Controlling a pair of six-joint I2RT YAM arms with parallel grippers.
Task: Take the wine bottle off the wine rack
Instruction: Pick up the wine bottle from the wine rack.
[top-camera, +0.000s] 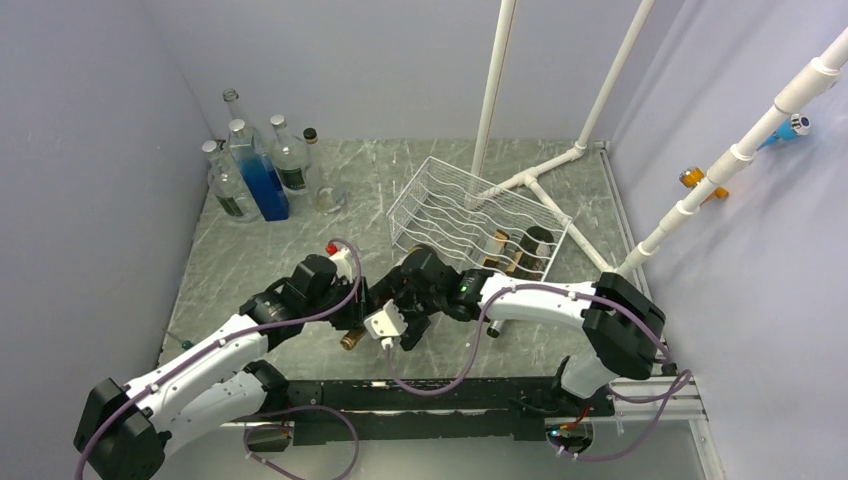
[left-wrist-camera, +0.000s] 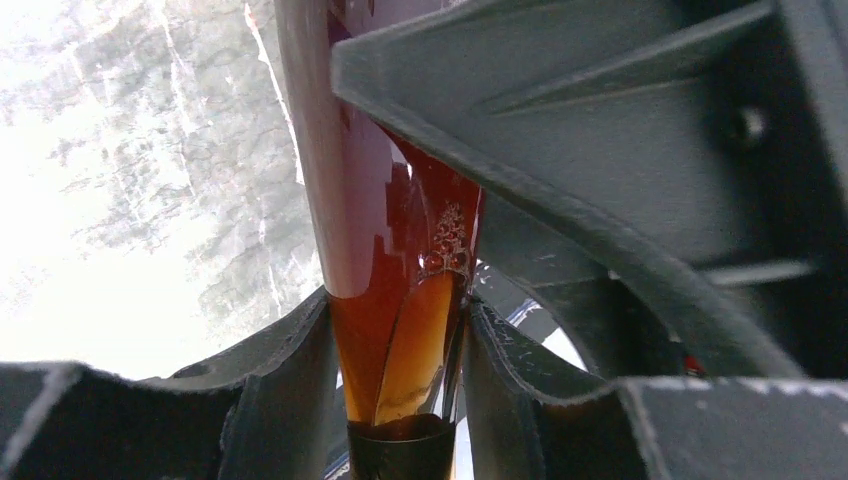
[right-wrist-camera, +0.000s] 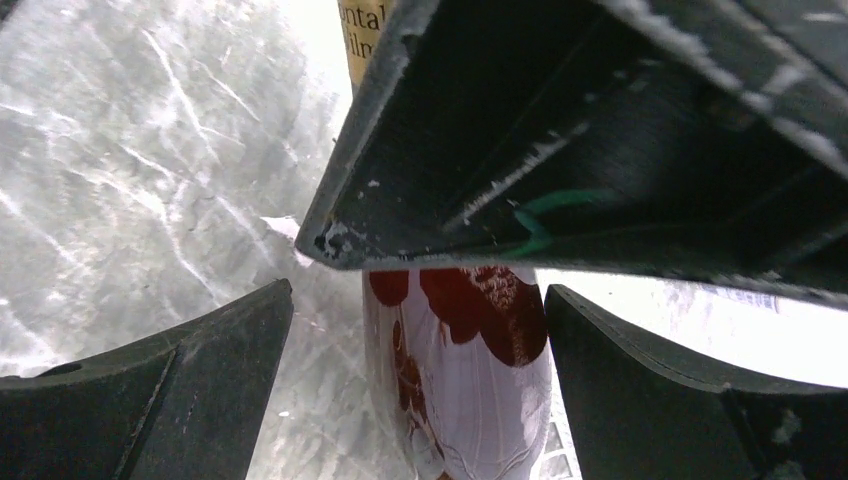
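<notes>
Tabletop (top-camera: 250, 260): grey marbled slab with pale veins, glossy, and glaring white in both wrist views.
Room: plain pale lilac walls (top-camera: 80, 150) close in the left, back and right sides.
White pipes (top-camera: 492, 90): a frame of them rises from the back right corner, with one leg running along the tabletop behind the rack.
Wine rack (top-camera: 440, 205): white wire, standing right of centre; two dark bottles (top-camera: 518, 245) lie in its right-hand cradles.
Glass bottles (top-camera: 235, 165): a cluster stands upright in the back left corner, one of them holding blue liquid.
Wine bottle (left-wrist-camera: 390, 250): off the rack, in front of its near left corner, and under the two wrists. Its gold cap shows in the top view. I cannot tell whether it rests on the tabletop.
Left gripper (left-wrist-camera: 398, 310): clenched on the bottle's amber neck, with both fingers pressed against the glass.
Right gripper (right-wrist-camera: 418, 295): spread wide, straddling the bottle's glossy dark red glass, with a gap on the left side only.
</notes>
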